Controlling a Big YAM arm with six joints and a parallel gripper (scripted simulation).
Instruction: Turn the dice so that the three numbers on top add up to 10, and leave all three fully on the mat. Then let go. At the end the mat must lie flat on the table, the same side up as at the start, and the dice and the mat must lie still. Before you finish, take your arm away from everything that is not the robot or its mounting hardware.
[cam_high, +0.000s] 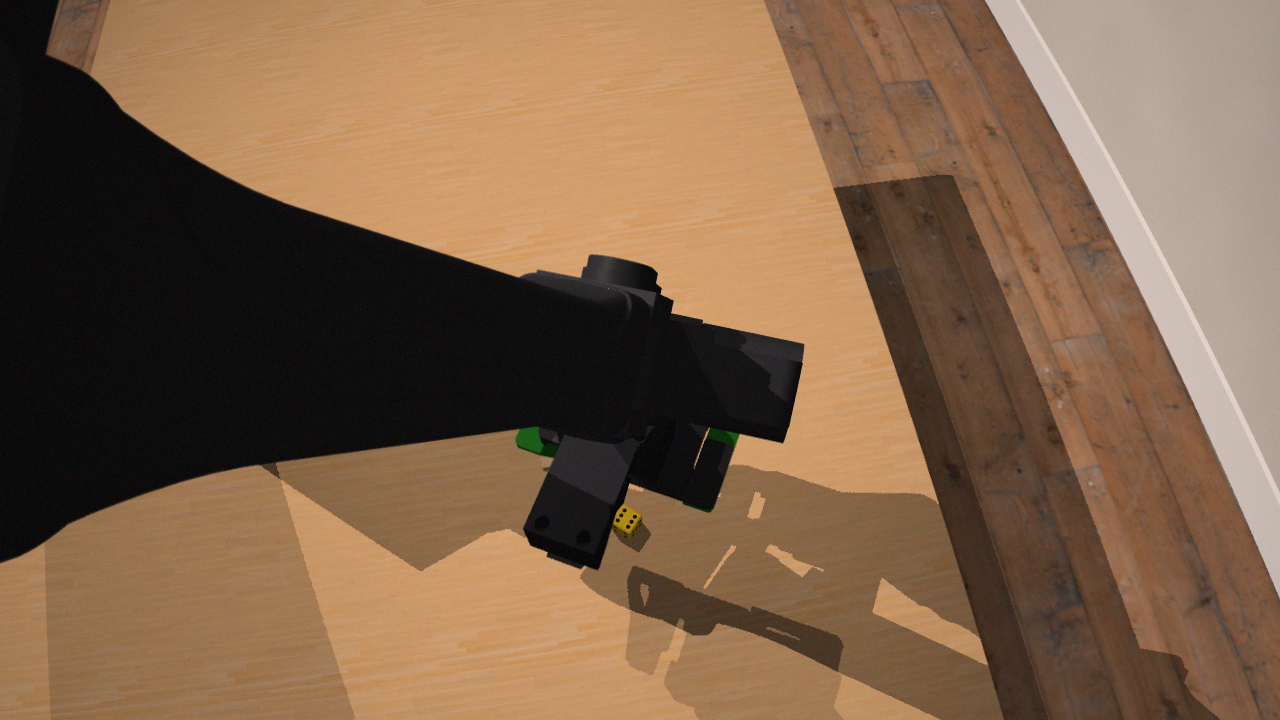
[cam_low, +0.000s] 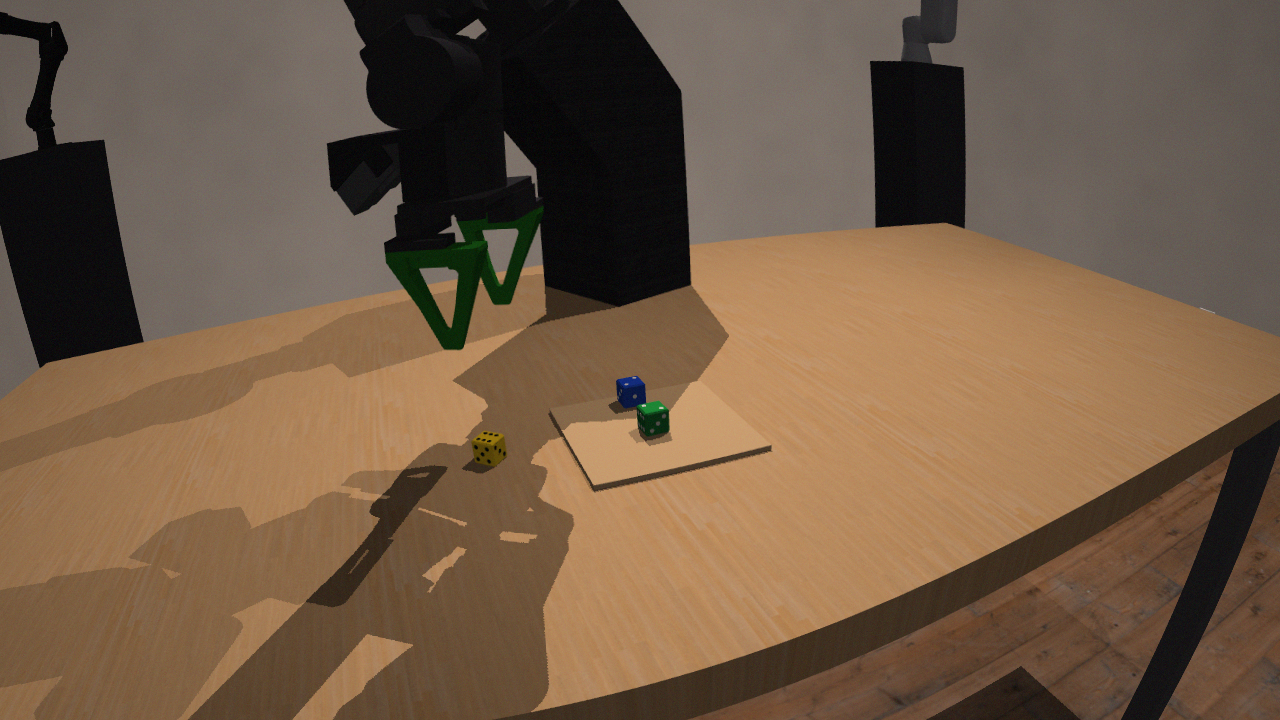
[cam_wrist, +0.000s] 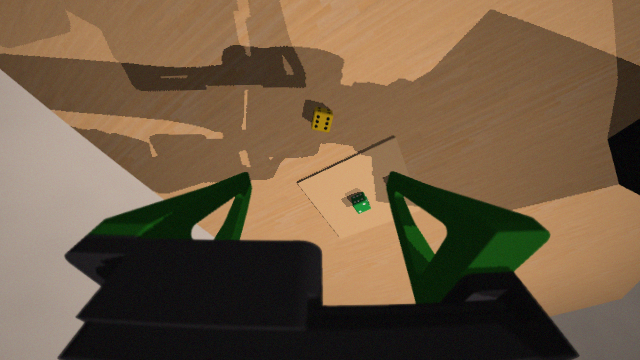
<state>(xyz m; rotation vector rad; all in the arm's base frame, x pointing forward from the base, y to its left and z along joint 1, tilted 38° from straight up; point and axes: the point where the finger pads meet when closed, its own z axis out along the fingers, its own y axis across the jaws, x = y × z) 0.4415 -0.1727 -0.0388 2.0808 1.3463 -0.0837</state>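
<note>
Tool wide open, holding nothing, above the table. The yellow die sits on the table near the mat, six up. On the mat are the green die, two up, and the blue die, near each other; the blue die's top number is too small to tell. The mat lies flat.

The mat looks like smooth, pale cardboard. Under it, the tabletop shows fine-grained, satin wood. Right on the mat, the green die looks like slightly glossy plastic; beside the mat, the yellow die seems smooth plastic. Above the mat's level, the gripper has matt, plastic-looking fingers.
</note>
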